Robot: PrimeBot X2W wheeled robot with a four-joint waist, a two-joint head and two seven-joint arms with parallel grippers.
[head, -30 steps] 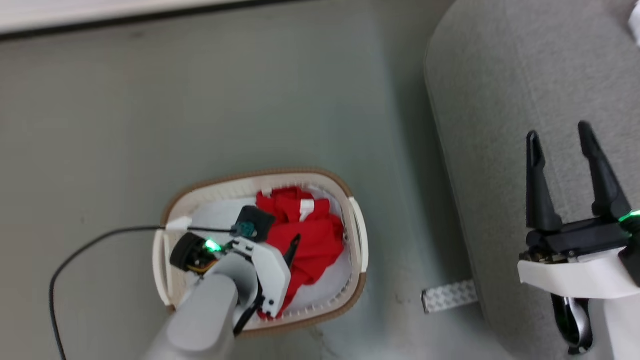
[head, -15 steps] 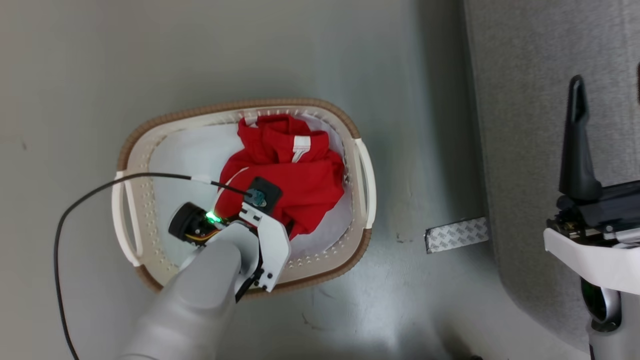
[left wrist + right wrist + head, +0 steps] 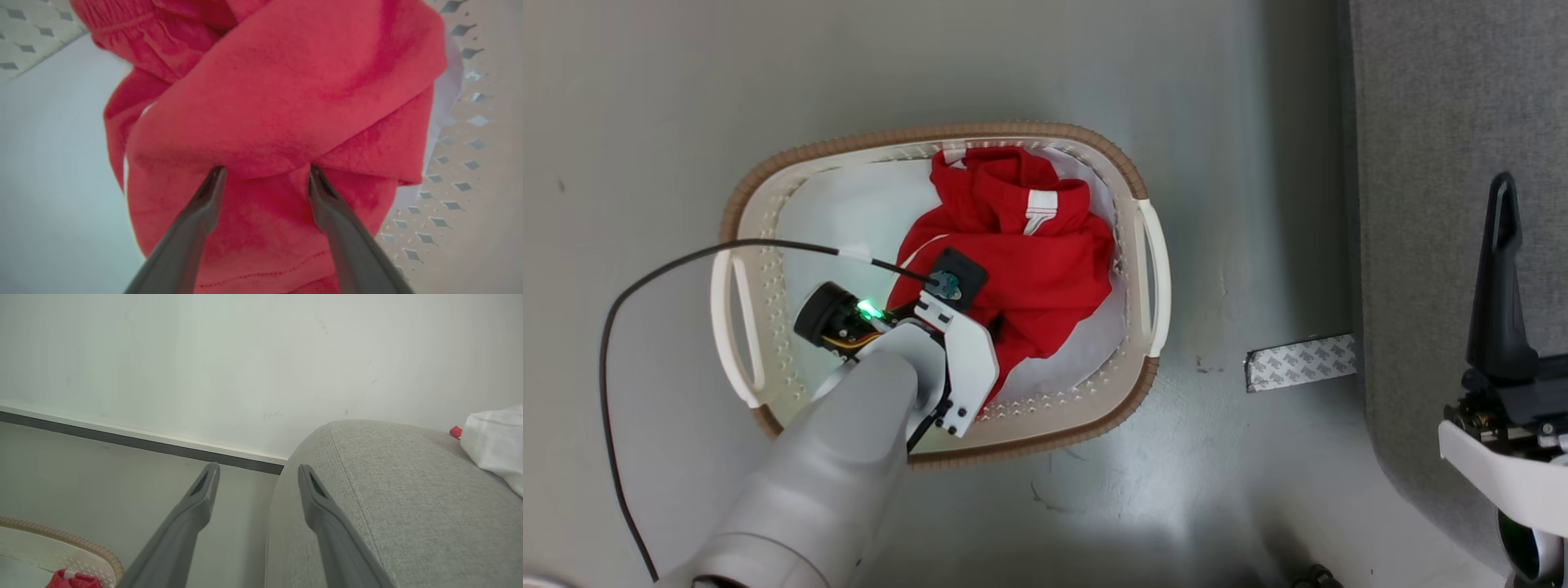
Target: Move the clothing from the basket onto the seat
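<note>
Clothing [image 3: 1021,261] in basket [image 3: 947,135], unlifted; my left gripper [image 3: 263,173] inside basket, fingers apart astride red fold; right gripper [image 3: 258,468] fingers apart, empty; grasp, carry to seat [image 3: 1437,163] beside basket remain

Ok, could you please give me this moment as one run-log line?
phase: pick from basket | left hand: open, pressed into clothing | right hand: open, empty, by seat | clothing: in basket

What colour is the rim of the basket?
The basket has a brown rim, best seen in the head view.
</note>
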